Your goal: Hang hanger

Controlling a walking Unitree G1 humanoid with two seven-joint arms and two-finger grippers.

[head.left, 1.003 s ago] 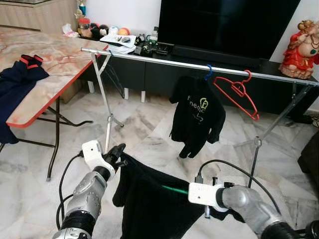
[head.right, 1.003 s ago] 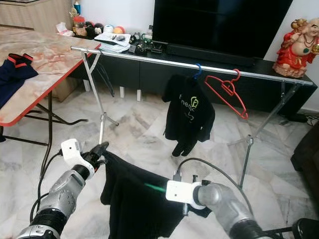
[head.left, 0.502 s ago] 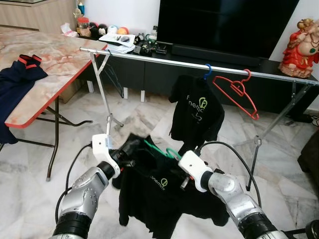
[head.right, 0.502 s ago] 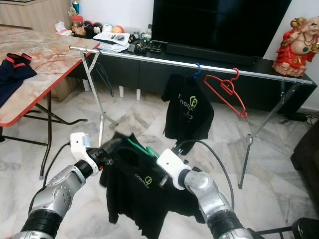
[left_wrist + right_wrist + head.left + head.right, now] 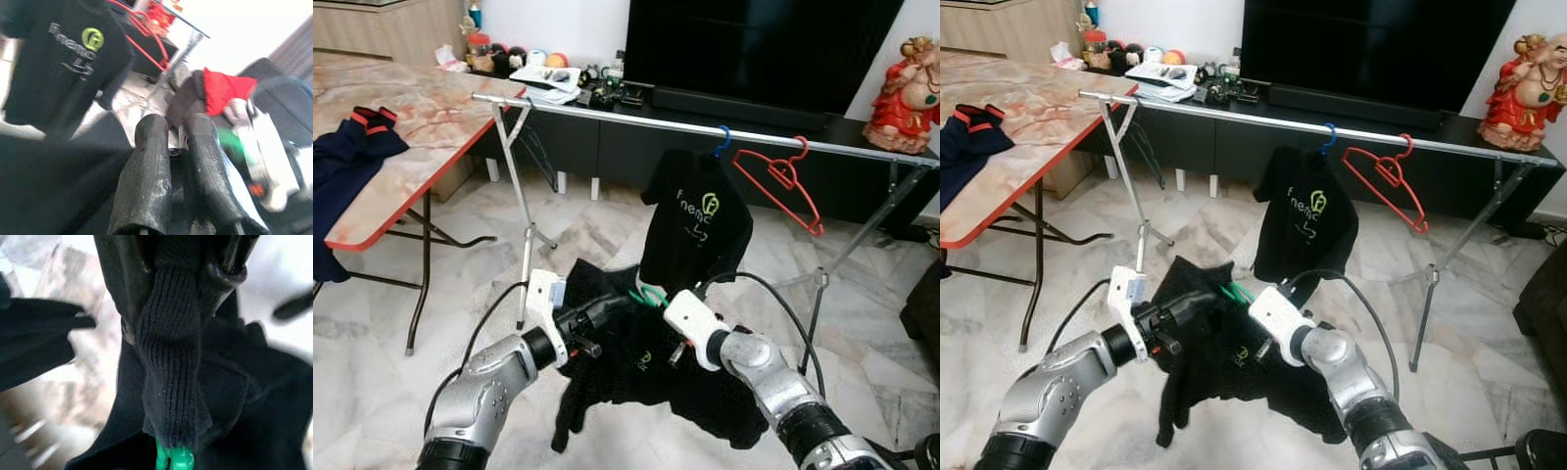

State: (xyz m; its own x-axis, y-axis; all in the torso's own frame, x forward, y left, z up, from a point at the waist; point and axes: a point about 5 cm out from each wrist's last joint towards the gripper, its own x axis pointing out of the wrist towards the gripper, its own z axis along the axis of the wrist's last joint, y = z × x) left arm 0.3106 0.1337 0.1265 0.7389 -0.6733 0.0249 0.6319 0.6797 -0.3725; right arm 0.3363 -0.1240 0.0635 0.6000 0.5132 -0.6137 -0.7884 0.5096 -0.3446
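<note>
A black T-shirt (image 5: pixel 646 364) on a green hanger (image 5: pixel 649 294) hangs bunched between my two grippers, low in front of the silver clothes rail (image 5: pixel 656 122). My left gripper (image 5: pixel 604 309) is empty, in front of the shirt. Close beside it, my right gripper (image 5: pixel 183 279) is shut on the ribbed collar, and the green hook (image 5: pixel 173 459) pokes out beyond the fabric. On the rail hang another black T-shirt (image 5: pixel 697 230) on a blue hanger and an empty red hanger (image 5: pixel 783 181).
A marble-topped folding table (image 5: pixel 431 127) with a navy garment (image 5: pixel 347 157) stands to the left. The rail's legs (image 5: pixel 524 225) rest on the tiled floor. Behind are a dark TV console (image 5: pixel 744 113) and a red statue (image 5: pixel 906 88). A dark seat (image 5: pixel 925 304) borders the right.
Both grippers have risen and drawn together. The left one has swung right towards the right one, so the shirt, spread wide before, now bunches between them nearer the rail.
</note>
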